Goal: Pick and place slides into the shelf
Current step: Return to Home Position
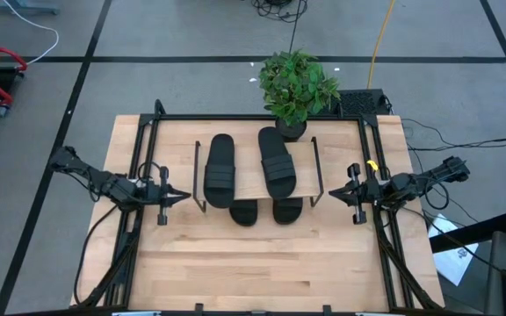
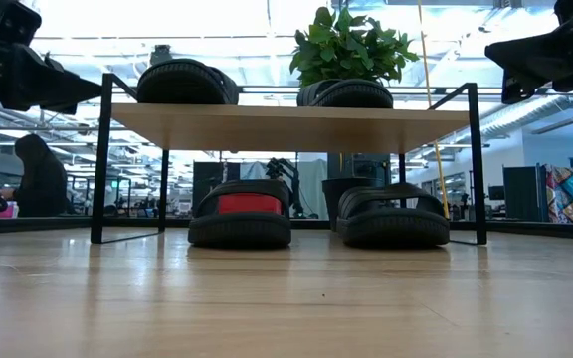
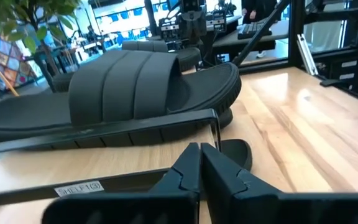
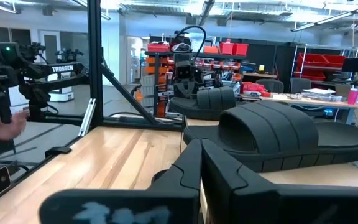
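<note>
1. Arm on L: left gripper [image 1: 181, 197] has its fingers pressed together w/ nothing between them. It hangs above the table [image 1: 235, 263] at 9 o'clock of the shelf [image 1: 310, 175], near its wire leg and about level w/ the plank.
2. Shelf sits mid-table toward the back edge, w/ its plank top level on thin black legs.
3. Top-left slide [image 1: 220, 169] lies flat on the plank, strap up, lengthwise front to back.
4. Lower-left slide [image 1: 243, 213] is under the plank on the table. One end pokes out at the shelf's 6 o'clock edge, and the low view shows red inside it.
5. Top-right slide [image 1: 278, 161] is flat on the plank, beside the 1st but apart from it.
6. Lower-right slide [image 1: 287, 211] is under the plank, just beside its partner.
7. Potted plant [image 1: 297, 83] stands at 12 o'clock of the shelf, at the table's back edge.
8. Arm on R: right gripper [image 1: 332, 195] has its fingers together and empty. It hangs at 3 o'clock of the shelf, pointing at it.
</note>
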`<control>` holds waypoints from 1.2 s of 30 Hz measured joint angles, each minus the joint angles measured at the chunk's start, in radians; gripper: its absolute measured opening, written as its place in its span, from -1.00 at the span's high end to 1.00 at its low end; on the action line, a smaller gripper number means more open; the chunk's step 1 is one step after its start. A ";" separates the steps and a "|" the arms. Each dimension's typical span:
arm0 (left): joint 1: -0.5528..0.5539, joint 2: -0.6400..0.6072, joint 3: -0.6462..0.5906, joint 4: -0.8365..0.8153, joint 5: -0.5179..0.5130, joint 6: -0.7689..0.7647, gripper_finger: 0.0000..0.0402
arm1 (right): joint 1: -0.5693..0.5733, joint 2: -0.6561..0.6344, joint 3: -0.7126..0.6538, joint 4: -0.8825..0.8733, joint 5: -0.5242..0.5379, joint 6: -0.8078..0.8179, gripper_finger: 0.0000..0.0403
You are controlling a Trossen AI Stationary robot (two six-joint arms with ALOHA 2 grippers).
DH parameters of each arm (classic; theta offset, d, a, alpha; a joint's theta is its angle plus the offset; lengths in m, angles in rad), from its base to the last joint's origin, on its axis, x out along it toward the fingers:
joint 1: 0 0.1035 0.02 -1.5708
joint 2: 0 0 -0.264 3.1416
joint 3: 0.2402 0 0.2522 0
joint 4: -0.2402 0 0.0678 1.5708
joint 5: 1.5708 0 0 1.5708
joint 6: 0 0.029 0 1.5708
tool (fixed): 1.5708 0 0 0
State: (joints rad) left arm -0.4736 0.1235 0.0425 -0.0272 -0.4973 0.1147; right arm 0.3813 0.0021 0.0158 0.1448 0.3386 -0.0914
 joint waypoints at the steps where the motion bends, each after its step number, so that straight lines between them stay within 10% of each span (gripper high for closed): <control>1: 0.000 0.002 0.000 0.000 0.000 -0.008 0.92 | 0.000 0.000 0.000 0.000 0.000 0.000 1.00; 36: 0.001 0.003 0.000 0.002 0.000 -0.015 0.99 | 0.000 0.000 -0.001 0.001 0.000 0.001 1.00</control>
State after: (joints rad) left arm -0.4725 0.1265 0.0425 -0.0250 -0.4973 0.0994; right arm 0.3813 0.0021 0.0151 0.1459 0.3382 -0.0906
